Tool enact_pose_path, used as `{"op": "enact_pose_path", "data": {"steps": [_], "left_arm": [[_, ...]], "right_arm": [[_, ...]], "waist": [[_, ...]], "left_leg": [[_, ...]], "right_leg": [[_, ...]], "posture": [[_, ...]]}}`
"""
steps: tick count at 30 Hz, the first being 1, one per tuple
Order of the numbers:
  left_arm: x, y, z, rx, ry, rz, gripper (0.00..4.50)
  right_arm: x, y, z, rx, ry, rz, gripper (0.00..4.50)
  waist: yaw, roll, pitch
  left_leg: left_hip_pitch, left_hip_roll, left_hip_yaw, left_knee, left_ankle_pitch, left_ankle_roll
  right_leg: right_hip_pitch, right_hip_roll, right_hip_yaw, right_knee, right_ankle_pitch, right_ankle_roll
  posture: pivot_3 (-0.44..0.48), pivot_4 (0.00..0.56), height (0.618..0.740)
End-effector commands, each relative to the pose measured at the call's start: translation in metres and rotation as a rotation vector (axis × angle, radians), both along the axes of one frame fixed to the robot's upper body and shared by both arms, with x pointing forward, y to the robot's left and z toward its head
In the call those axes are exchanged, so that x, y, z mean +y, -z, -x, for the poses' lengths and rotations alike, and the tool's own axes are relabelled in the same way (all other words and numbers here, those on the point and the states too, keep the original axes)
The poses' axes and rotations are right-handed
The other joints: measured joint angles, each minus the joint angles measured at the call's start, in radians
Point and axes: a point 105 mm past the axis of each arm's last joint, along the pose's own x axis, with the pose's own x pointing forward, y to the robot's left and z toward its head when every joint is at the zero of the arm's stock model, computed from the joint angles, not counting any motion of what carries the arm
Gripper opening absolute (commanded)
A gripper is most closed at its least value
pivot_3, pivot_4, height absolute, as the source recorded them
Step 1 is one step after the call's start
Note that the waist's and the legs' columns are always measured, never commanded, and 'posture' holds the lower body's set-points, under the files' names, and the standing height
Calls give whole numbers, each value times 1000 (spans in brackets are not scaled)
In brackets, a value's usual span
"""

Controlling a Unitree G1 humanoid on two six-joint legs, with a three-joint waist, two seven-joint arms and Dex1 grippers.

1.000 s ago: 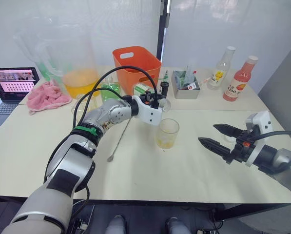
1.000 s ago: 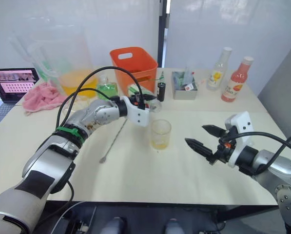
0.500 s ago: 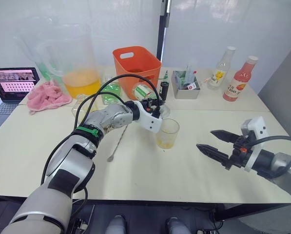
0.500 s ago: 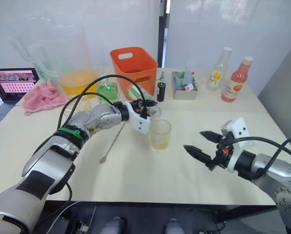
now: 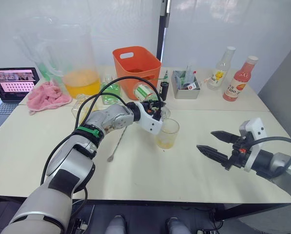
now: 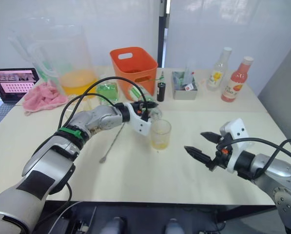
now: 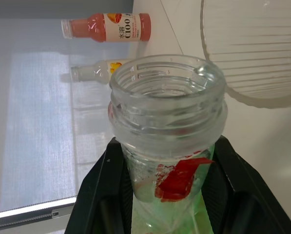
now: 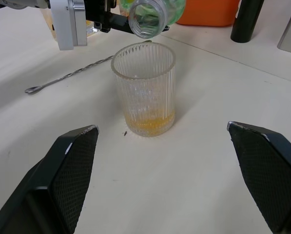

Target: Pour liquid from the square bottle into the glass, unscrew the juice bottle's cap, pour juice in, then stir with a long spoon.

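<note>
1. The left gripper (image 5: 154,103) is clamped on the juice bottle (image 5: 144,91), its two black fingers (image 7: 104,195) pressing the neck from either side just below the thread.
2. The juice bottle lies tipped far over in that grip: its open mouth points out past the fingertips and slightly down, and its body with the green-and-white label reaches back over the wrist toward the orange basket (image 5: 137,62).
3. The glass (image 5: 166,133) stands upright on the table (image 5: 194,170), just beyond and below the left gripper, so the bottle's mouth hangs at the far left side of its rim.
4. In the right wrist view the mouth of the bottle sits just above the ribbed glass without touching it, and a shallow layer of yellow liquid lies at the bottom of the glass.
5. The right gripper (image 5: 212,143) hovers low over the table with its fingers spread wide and nothing between them; the glass is in front of it, well apart.
6. The long spoon (image 5: 118,142) lies flat on the table under the left forearm, beside the glass.
7. The left arm and its cable hide part of the bottle's body.
8. Whether any juice is running out of the mouth cannot be made out.
9. A red scrap shows through the clear neck in the left wrist view; what it is cannot be told.
</note>
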Motion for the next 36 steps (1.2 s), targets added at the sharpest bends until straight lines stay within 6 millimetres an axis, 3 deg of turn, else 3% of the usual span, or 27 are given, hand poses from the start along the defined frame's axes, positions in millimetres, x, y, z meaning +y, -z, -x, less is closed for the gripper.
{"op": "enact_pose_path", "data": {"steps": [1,24,36], "left_arm": [[-11,-34,6,-100,47,37,1433],[-14,-41,8,-168,51,3,1433],[-10,-40,6,-114,29,41,1433]], "right_arm": [[1,-9,1,-46,-8,7,4472],[1,-15,-7,-80,-6,-1,4472],[3,-15,-9,-79,-19,-2,4472]], "waist": [[0,0,0],[-1,0,0],[-1,0,0]], "left_leg": [[0,0,0,0,0,0],[0,0,0,1,0,0],[0,0,0,1,0,0]], "right_leg": [[0,0,0,0,0,0],[0,0,0,1,0,0],[0,0,0,1,0,0]], "posture": [[0,150,740],[0,150,740],[0,150,740]]}}
